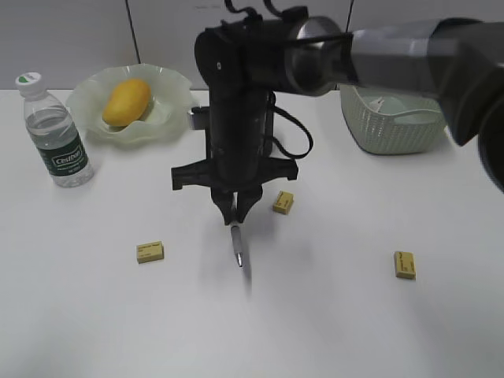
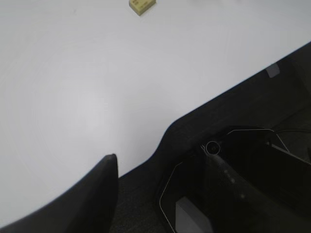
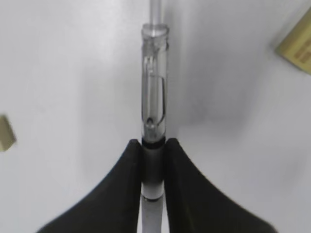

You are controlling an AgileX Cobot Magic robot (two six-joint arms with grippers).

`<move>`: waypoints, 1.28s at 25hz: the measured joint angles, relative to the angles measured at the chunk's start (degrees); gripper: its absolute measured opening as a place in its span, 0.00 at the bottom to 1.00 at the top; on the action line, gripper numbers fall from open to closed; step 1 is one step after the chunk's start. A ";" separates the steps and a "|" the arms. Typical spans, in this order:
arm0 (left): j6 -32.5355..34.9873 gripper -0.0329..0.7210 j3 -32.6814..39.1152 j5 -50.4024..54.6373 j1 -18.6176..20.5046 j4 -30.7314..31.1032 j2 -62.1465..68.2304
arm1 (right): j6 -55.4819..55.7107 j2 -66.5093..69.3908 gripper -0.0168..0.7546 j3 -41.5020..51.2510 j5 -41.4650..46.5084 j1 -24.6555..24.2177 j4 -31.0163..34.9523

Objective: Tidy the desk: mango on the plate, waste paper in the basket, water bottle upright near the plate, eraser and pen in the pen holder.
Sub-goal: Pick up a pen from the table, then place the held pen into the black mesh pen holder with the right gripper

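Observation:
My right gripper (image 1: 236,214) points down at the middle of the desk (image 1: 331,331) and is shut on a pen (image 1: 239,250). In the right wrist view the fingers (image 3: 121,194) pinch the pen's barrel (image 3: 154,97), and its clear clip end sticks out past them. The mango (image 1: 127,101) lies on the plate (image 1: 169,83) at the back left. To its left the water bottle (image 1: 56,132) stands upright. Three yellow erasers (image 1: 150,251) (image 1: 283,202) (image 1: 405,264) lie on the desk. My left gripper (image 2: 163,160) is open and holds nothing. Pen holder and waste paper are hidden.
The basket (image 1: 394,126) stands at the back right, partly behind the right arm (image 1: 394,55). The left wrist view shows the desk's edge (image 2: 160,141), dark floor beyond it and one eraser (image 2: 142,5) at the top.

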 joint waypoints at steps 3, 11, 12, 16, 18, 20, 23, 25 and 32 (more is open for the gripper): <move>0.00 0.61 0.00 0.00 0.00 0.00 0.00 | -2.91 -3.71 0.18 0.00 1.21 0.01 -2.07; 0.00 0.61 0.00 0.00 0.00 0.00 0.00 | -4.36 -15.00 0.18 -0.12 -2.31 0.01 -18.83; 0.00 0.61 0.00 -0.05 0.00 0.00 0.00 | -4.36 -16.02 0.18 -0.12 -3.76 0.01 -20.77; 0.00 0.61 0.00 -0.05 0.00 0.00 0.00 | -3.19 -17.46 0.17 -0.23 -10.32 0.01 -28.86; 0.00 0.61 0.00 -0.05 0.00 0.00 0.00 | -1.60 -17.46 0.17 -0.23 -14.08 0.01 -32.03; 0.00 0.61 0.00 -0.05 0.00 0.00 0.00 | 0.88 -17.34 0.17 -0.23 -18.74 -0.05 -35.39; 0.00 0.61 0.00 -0.05 0.00 0.00 0.00 | 5.75 -16.78 0.17 -0.23 -25.15 -0.41 -41.25; 0.00 0.60 0.00 -0.05 0.00 0.00 0.00 | 8.79 -15.79 0.17 -0.23 -28.65 -0.79 -44.64; 0.00 0.60 0.00 -0.05 0.00 0.00 0.00 | 11.53 -10.34 0.17 -0.23 -36.70 -3.15 -48.01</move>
